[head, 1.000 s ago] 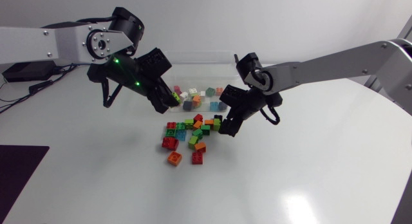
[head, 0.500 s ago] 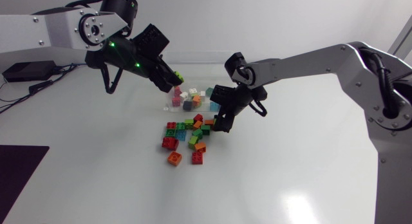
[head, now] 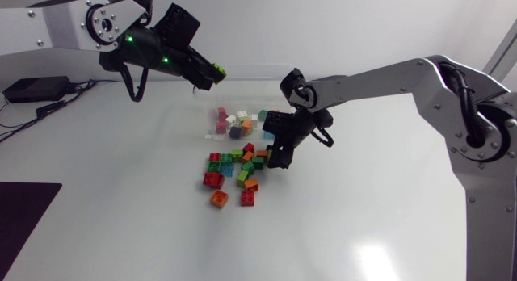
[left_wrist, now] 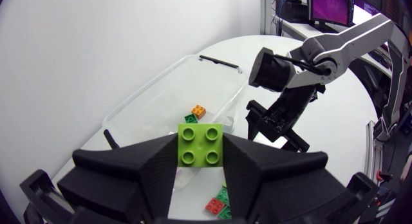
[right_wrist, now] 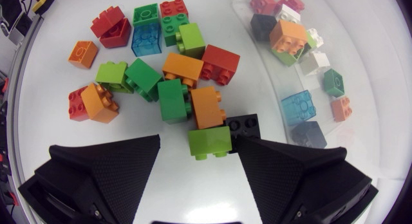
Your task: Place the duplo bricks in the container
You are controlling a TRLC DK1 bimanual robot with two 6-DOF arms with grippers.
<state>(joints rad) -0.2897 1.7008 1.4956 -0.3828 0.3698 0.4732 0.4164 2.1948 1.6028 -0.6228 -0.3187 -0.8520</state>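
My left gripper (head: 212, 73) is shut on a lime green brick (head: 217, 70), held in the air over the near-left corner of the clear container (head: 258, 91). In the left wrist view that brick (left_wrist: 201, 145) sits studs up between the fingers, above the container (left_wrist: 168, 95). A pile of duplo bricks (head: 236, 172) lies on the table in front of the container. My right gripper (head: 277, 152) hangs open at the pile's right edge. Between its fingers (right_wrist: 96, 176) lies another lime brick (right_wrist: 210, 141), untouched, with a black brick (right_wrist: 245, 127) beside it.
Several bricks (head: 236, 123) lie inside the container; in the right wrist view they show behind its clear wall (right_wrist: 360, 69). An orange brick (head: 219, 199) and a red one (head: 248, 199) lie at the pile's near edge. White table stretches bare toward the front.
My left arm has risen, carrying the lime brick. My right gripper has shifted left and settled lower at the pile's edge, its fingers narrowing slightly.
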